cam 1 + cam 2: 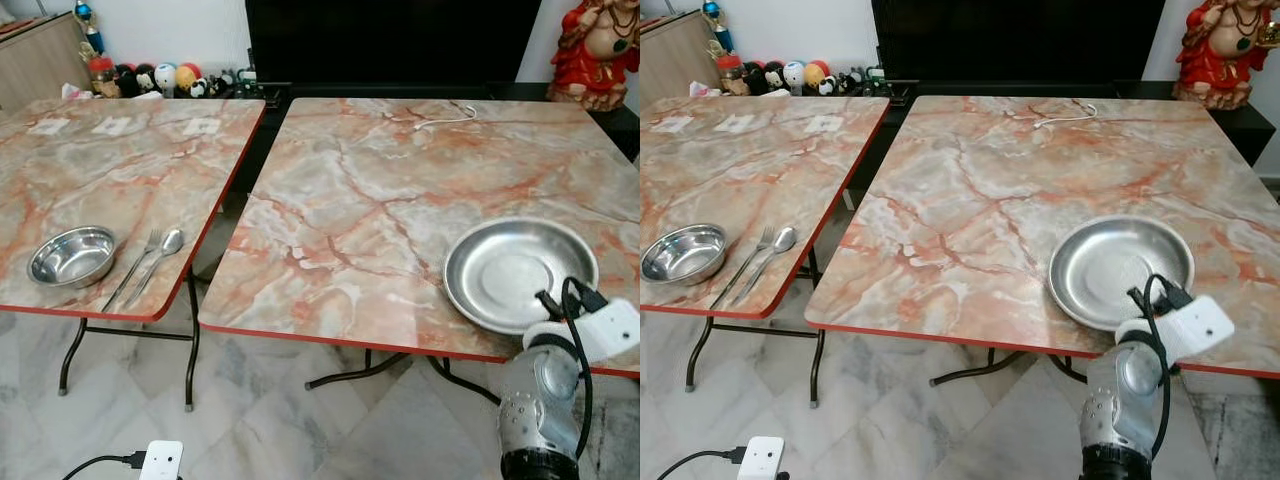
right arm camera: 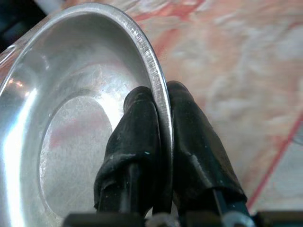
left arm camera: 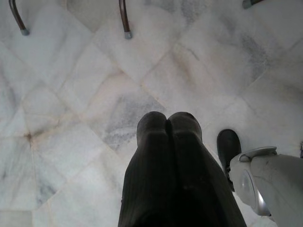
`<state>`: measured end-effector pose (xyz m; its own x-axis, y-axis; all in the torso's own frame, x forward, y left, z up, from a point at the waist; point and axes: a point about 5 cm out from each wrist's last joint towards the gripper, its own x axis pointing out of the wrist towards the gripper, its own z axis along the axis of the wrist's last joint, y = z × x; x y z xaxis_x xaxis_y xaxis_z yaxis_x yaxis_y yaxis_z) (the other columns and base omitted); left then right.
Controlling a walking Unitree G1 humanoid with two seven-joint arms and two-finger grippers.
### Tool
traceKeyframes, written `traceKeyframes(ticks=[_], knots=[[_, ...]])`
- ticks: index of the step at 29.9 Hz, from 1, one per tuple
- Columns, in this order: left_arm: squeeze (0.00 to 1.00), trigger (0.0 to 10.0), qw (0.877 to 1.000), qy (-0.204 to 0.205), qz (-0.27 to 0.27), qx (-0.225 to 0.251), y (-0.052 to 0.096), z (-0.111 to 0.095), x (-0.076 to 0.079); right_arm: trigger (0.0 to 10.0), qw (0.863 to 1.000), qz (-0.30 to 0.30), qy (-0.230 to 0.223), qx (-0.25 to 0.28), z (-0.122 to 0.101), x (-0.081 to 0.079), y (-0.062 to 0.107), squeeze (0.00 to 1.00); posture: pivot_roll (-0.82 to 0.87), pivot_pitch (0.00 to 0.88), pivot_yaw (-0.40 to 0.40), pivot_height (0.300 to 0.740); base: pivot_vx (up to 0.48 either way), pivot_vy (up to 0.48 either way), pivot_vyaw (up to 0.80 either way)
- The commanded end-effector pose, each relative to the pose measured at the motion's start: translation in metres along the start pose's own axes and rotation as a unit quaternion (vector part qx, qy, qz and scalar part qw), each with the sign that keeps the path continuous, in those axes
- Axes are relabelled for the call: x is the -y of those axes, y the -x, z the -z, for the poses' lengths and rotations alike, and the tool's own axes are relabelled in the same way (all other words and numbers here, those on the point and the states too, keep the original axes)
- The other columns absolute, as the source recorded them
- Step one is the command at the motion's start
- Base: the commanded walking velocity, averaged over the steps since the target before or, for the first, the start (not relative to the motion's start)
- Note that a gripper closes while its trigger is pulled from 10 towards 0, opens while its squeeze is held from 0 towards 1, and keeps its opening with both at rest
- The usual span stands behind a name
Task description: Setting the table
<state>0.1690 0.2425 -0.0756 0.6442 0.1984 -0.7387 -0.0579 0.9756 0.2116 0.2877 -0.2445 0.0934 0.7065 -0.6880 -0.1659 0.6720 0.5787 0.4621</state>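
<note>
At the lower right of the left eye view, the right gripper (image 2: 161, 101) reaches up from the silver right arm (image 1: 540, 400) to the near rim of a steel plate (image 1: 520, 272). In the right wrist view its two black fingers (image 2: 135, 137) are pinched onto that rim, one inside the plate and one outside. The plate is held tilted just above the right table (image 1: 400, 200), close to its near red edge, at the right of the frame.

At the bottom left of the head view the left arm's white camera mount (image 1: 160, 460) with a black cable is held above the marble floor (image 1: 260, 420). The left gripper (image 3: 167, 124) hangs over that floor with its fingers pressed together, holding nothing.

On the left table (image 1: 110, 170), near its front edge at the left of the frame, sits a small steel bowl (image 1: 72, 255), and just beside it, toward the gap between the tables, lie a fork (image 1: 135, 265) and a spoon (image 1: 158, 260) side by side.

Farther back, a white cord (image 1: 445, 118) rests on the right table's far part. Beyond, small toy figures (image 1: 160, 78) line the upper left, and a red statue (image 1: 595, 50) stands at the upper right.
</note>
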Motion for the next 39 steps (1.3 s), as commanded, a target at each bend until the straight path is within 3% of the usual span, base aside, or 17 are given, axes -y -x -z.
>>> traceKeyframes(ticks=[1,10,25,26,27,28,29,30,35,36,38,39], knots=[[0.00,10.0,1.000,-0.013,-0.003,0.007,0.000,-0.003,-0.004,10.0,1.000,0.007,-0.011,-0.003,-0.001,0.000,0.000,0.00,-0.03,0.000,0.027,0.740,0.000,0.000,0.00],[0.00,10.0,1.000,-0.016,-0.003,0.011,-0.001,-0.005,-0.003,10.0,0.996,0.019,-0.066,-0.057,0.013,-0.001,0.003,0.00,-0.03,0.000,0.027,0.740,0.000,0.000,0.00],[0.00,10.0,1.000,-0.021,-0.002,0.017,-0.001,-0.007,-0.003,10.0,0.993,0.010,-0.075,-0.091,0.022,-0.003,0.005,0.02,-0.02,0.000,0.027,0.740,0.000,0.000,0.00],[0.00,10.0,1.000,-0.021,-0.002,0.018,-0.001,-0.007,-0.003,10.0,0.993,0.007,-0.077,-0.093,0.023,-0.004,0.005,0.22,-0.02,0.000,0.027,0.740,0.000,0.000,0.00],[0.00,10.0,1.000,-0.022,-0.002,0.018,-0.001,-0.007,-0.003,10.0,0.992,0.003,-0.077,-0.095,0.024,-0.005,0.006,0.25,-0.02,0.000,0.026,0.740,0.000,0.000,0.00],[0.00,10.0,1.000,-0.022,-0.001,0.018,-0.001,-0.007,-0.003,10.0,0.992,0.002,-0.078,-0.095,0.024,-0.005,0.006,0.43,-0.02,0.000,0.025,0.740,0.000,0.000,0.00],[0.00,10.0,1.000,-0.022,-0.001,0.018,-0.001,-0.007,-0.003,10.0,0.992,0.002,-0.078,-0.095,0.024,-0.005,0.006,0.43,-0.02,0.000,0.025,0.740,0.000,0.000,0.00],[0.00,10.0,1.000,-0.022,-0.001,0.018,-0.001,-0.006,-0.003,10.0,0.992,0.003,-0.079,-0.094,0.023,-0.005,0.006,0.58,-0.02,0.000,0.026,0.740,0.000,0.000,0.00],[0.00,10.0,1.000,-0.022,-0.003,0.017,0.000,-0.006,-0.004,10.0,0.993,0.003,-0.078,-0.092,0.023,-0.005,0.005,0.57,-0.02,0.000,0.025,0.740,0.000,0.000,0.00],[0.00,10.0,1.000,-0.021,-0.003,0.018,0.000,-0.006,-0.004,10.0,0.993,0.001,-0.077,-0.092,0.022,-0.006,0.005,0.26,-0.02,0.000,0.025,0.740,0.000,0.000,0.00],[0.00,10.0,1.000,-0.021,-0.003,0.018,0.000,-0.006,-0.004,10.0,0.993,0.001,-0.076,-0.091,0.022,-0.006,0.005,0.26,-0.02,0.000,0.025,0.740,0.000,0.000,0.00],[0.00,10.0,1.000,-0.021,-0.003,0.019,-0.001,-0.006,-0.004,10.0,0.993,0.001,-0.076,-0.091,0.022,-0.006,0.005,0.00,-0.02,0.000,0.025,0.740,0.000,0.000,0.00]])
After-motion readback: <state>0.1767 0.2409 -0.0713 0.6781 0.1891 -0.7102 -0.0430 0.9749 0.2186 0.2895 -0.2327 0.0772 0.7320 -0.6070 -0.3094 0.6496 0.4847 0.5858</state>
